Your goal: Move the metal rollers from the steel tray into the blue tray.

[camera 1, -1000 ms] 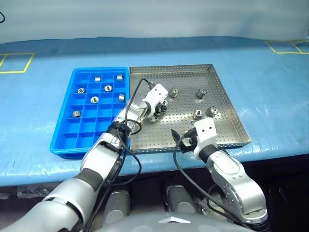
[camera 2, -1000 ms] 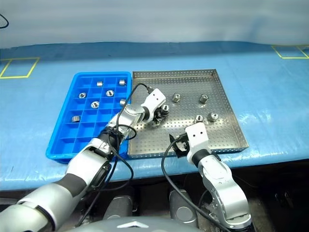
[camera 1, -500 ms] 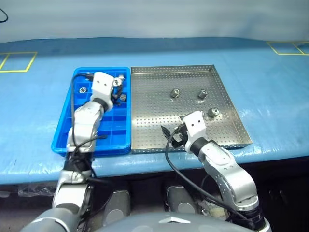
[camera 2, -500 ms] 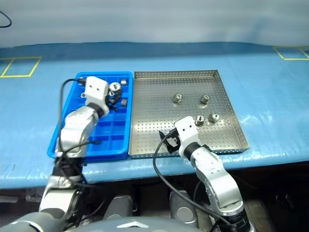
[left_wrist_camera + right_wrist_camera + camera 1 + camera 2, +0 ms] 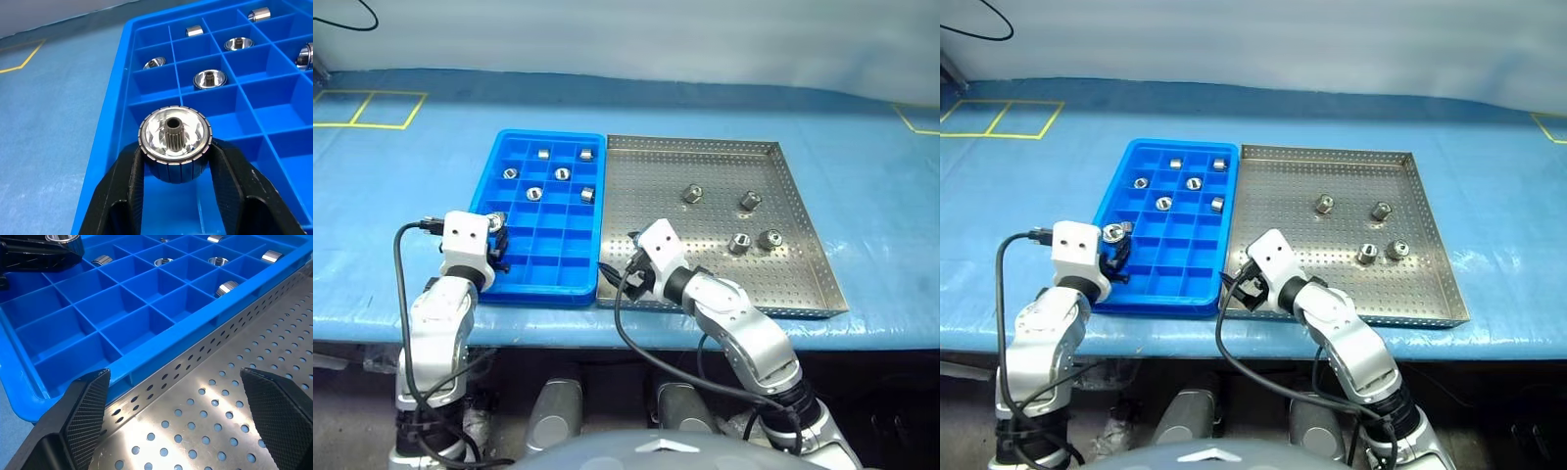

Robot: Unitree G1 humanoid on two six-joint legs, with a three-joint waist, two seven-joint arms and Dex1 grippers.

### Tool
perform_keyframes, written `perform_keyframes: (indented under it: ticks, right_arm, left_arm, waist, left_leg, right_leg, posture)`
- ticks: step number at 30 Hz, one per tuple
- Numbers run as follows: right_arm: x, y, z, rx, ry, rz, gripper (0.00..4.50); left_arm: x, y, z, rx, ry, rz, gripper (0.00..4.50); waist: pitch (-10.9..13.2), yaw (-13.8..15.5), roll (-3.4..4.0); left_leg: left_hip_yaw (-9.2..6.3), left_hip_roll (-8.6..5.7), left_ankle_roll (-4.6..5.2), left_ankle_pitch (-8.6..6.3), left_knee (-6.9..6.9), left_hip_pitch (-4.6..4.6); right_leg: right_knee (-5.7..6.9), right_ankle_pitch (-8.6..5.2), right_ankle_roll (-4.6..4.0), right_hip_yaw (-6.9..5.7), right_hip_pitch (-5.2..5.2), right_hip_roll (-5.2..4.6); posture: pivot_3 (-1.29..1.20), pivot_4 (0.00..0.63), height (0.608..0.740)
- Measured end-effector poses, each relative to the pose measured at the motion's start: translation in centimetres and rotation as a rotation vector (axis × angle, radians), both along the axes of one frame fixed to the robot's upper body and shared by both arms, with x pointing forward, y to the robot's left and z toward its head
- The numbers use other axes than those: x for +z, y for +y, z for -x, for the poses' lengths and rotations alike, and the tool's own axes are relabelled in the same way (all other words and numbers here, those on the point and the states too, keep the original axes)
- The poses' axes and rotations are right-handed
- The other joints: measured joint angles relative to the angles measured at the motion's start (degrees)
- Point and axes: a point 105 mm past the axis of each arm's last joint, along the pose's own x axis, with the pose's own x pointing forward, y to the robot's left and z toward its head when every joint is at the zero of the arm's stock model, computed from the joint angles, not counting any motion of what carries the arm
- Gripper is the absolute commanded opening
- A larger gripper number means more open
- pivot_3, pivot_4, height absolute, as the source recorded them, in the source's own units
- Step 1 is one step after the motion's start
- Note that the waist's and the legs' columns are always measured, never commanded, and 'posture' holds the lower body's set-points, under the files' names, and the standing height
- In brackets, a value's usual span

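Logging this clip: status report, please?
Left gripper shut on a roller over blue tray. Right gripper open, empty, over steel tray. Four rollers remain. Nothing blocking.

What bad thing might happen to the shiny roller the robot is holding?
The left end effector pinches the shiny silver metal roller right above the bright blue gridded plastic tray's left column. Released here, it might land on a divider and bounce.

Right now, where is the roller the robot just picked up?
The roller is clamped in the left gripper, over the blue tray's left column, beside empty compartments.
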Motion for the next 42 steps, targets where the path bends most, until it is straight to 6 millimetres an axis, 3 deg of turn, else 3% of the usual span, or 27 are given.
perform_keyframes:
  ticks: [12,20,24,28,31,36,42]
  right_arm:
    - [-0.6,-0.4,0.3,-0.019,0.021,-0.002,4.50]
    - [-0.2,-0.8,0.2,-0.050,0.005,-0.011,4.50]
    - [-0.1,-1.5,0.2,-0.085,0.002,-0.017,4.50]
    - [0.5,-2.7,0.2,-0.144,-0.020,-0.025,4.50]
    - [0.6,-3.9,0.3,-0.198,-0.025,-0.028,4.50]
    - [0.5,-6.0,0.9,-0.297,-0.016,-0.030,4.50]
    - [0.2,-7.3,1.8,-0.356,-0.007,-0.021,4.50]
  left_arm:
    - [-0.9,-1.5,0.3,-0.034,0.053,0.038,1.66]
    - [-0.6,-2.1,-0.1,-0.065,0.058,0.072,4.34]
    - [1.8,-3.3,-1.5,-0.143,-0.016,0.098,4.48]
    - [5.9,-6.2,-4.1,-0.310,-0.123,0.127,4.48]
    - [7.6,-8.9,-6.4,-0.437,-0.149,0.123,4.48]
    - [6.8,-14.8,-9.3,-0.657,-0.081,0.140,4.48]
    - [4.7,-21.4,-9.7,-0.895,0.009,0.178,4.48]
  waist:
    - [0.0,-0.2,0.00]
    - [0.0,-0.7,0.00]
    - [0.0,-0.8,0.00]
    - [0.0,-0.9,-0.01]
    - [0.0,-1.3,-0.01]
    - [0.0,-2.7,-0.01]
    - [0.0,-5.0,0.00]
  left_leg:
    - [0.02,0.00,0.00,0.00,-0.06,-0.01]
    - [0.01,0.01,0.00,0.00,-0.06,-0.03]
    - [0.03,0.00,0.00,0.00,-0.04,-0.03]
    - [0.06,-0.14,-0.01,0.00,0.00,-0.04]
    - [0.08,-0.16,0.00,0.00,-0.01,-0.04]
    - [0.09,-0.19,0.02,-0.01,-0.03,-0.13]
    - [0.09,-0.14,0.02,-0.01,-0.10,-0.17]
  right_leg:
    - [0.00,-0.08,-0.01,0.00,-0.06,0.00]
    - [0.00,-0.11,0.03,-0.01,-0.07,-0.01]
    - [0.00,-0.11,0.04,0.00,-0.07,-0.01]
    - [0.00,-0.10,0.05,-0.01,-0.05,0.04]
    - [-0.03,-0.09,0.08,0.00,-0.02,0.06]
    - [-0.03,0.10,0.40,0.05,-0.09,0.08]
    - [-0.02,0.12,0.47,0.08,-0.16,0.17]
  posture:
    - [0.06,0.150,0.740]
    - [0.03,0.150,0.740]
    - [-0.01,0.150,0.740]
    - [-0.07,0.150,0.740]
    - [-0.11,0.150,0.740]
    - [-0.14,0.150,0.740]
    - [-0.22,0.150,0.740]
